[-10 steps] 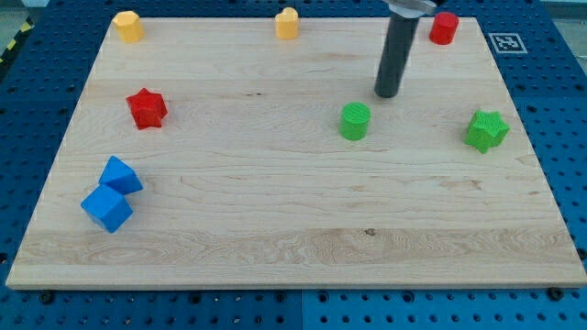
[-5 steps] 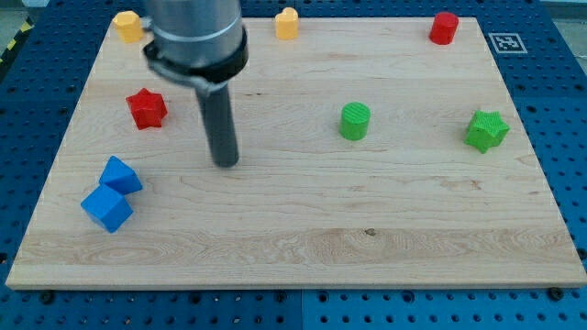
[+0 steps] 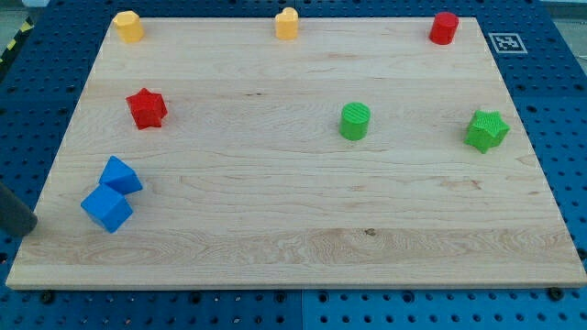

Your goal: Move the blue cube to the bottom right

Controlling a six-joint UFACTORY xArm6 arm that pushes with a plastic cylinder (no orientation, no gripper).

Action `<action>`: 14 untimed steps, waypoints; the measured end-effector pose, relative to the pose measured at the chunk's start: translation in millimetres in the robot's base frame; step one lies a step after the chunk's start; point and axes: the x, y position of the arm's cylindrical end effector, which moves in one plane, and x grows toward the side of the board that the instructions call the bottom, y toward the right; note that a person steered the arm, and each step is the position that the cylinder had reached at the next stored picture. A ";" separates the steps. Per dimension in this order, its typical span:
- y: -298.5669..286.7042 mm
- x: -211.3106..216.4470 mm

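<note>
My tip [image 3: 26, 229] at nine o'clock of the blue cube [image 3: 107, 208], no claw fitted, second blue block [image 3: 120, 175] touching at one o'clock, wooden board [image 3: 303, 247], blue pegboard [image 3: 18, 92].

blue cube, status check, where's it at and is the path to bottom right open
My tip at the view's left edge, just left of the blue cube. Cube bottom left, touching second blue block. No block toward bottom right.
</note>
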 end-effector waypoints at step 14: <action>388.3 -20.0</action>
